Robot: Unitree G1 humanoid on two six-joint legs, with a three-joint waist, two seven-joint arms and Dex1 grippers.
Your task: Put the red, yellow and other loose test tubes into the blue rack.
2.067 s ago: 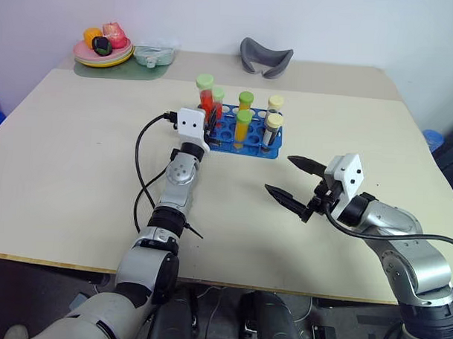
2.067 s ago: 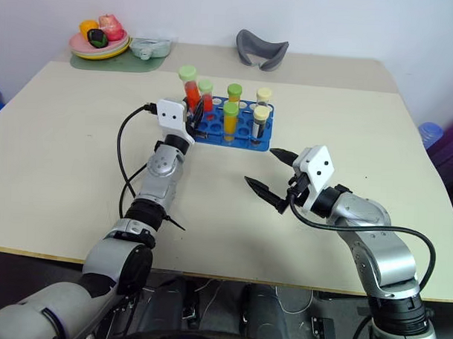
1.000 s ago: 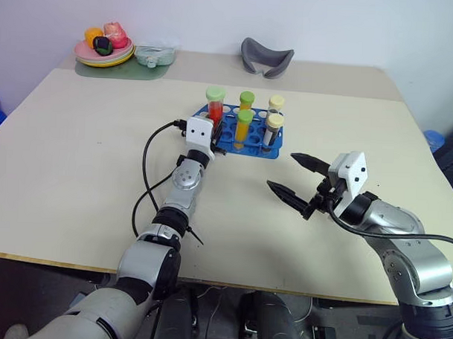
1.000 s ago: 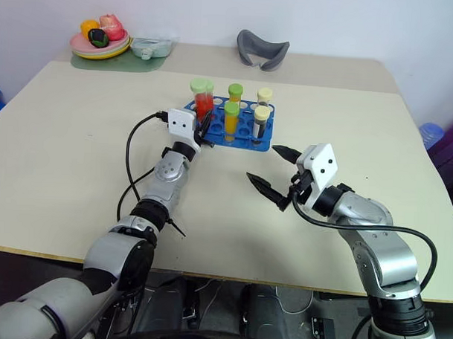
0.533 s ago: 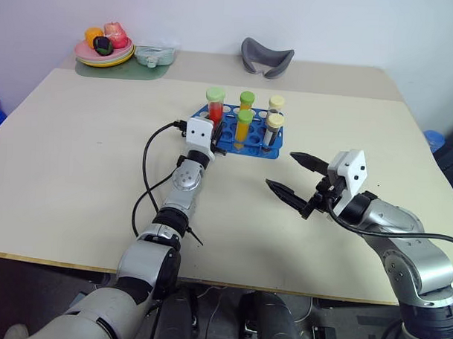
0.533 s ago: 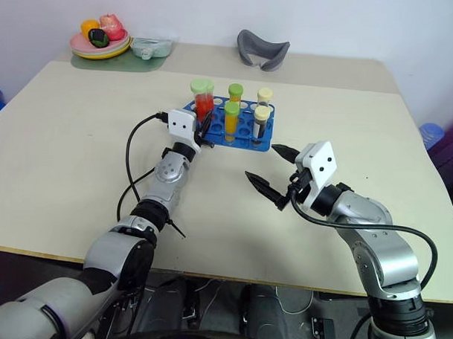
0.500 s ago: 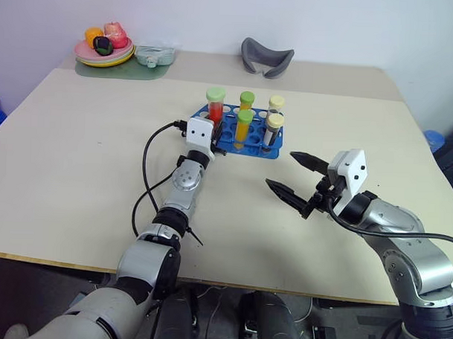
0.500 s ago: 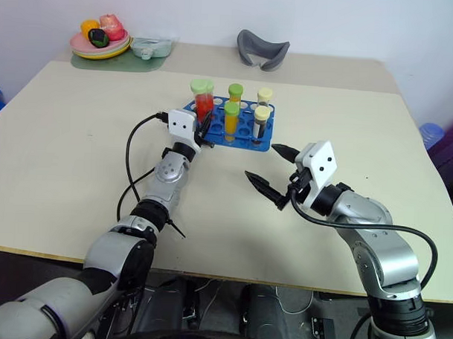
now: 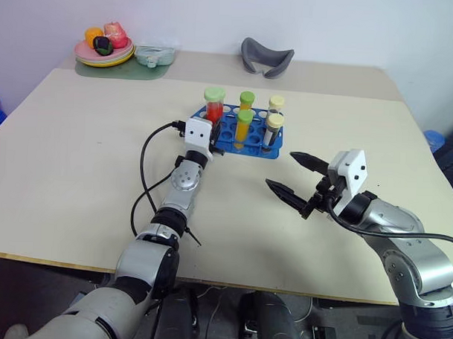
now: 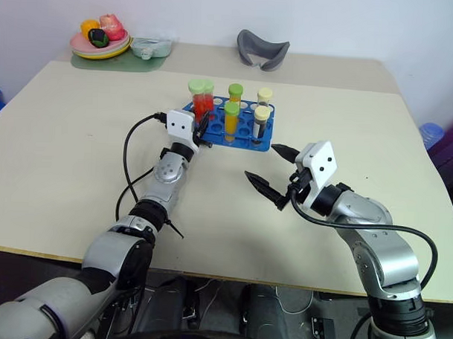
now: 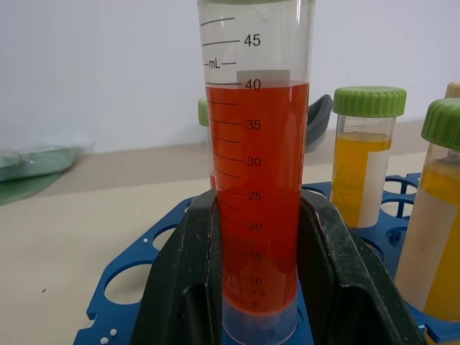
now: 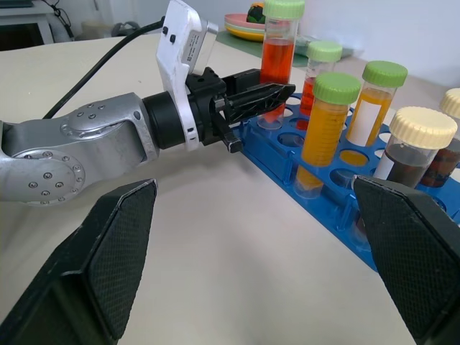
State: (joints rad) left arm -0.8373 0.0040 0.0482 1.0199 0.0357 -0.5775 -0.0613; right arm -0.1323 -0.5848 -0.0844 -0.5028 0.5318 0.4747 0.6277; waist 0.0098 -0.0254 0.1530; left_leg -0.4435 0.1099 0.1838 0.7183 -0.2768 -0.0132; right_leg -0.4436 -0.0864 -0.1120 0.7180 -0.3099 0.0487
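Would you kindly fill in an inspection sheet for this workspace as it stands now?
Surface: beige table, bare around the rack.
Job's things: blue rack holds green-capped and cream-capped tubes; red tube stands at a rack hole, gripped.
Clutter: plate of toy fruit, pale green dish, grey curved piece at the far edge.
Grippers: left gripper shut on the red tube; right gripper open, nothing between its fingers.
Cables: black cable loops off the left wrist.
Surroundings: plain wall behind.

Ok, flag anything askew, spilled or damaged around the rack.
Nothing stands out. The tubes in the blue rack stand upright and capped, no liquid shows on the table, and the left tool grips the red tube squarely.
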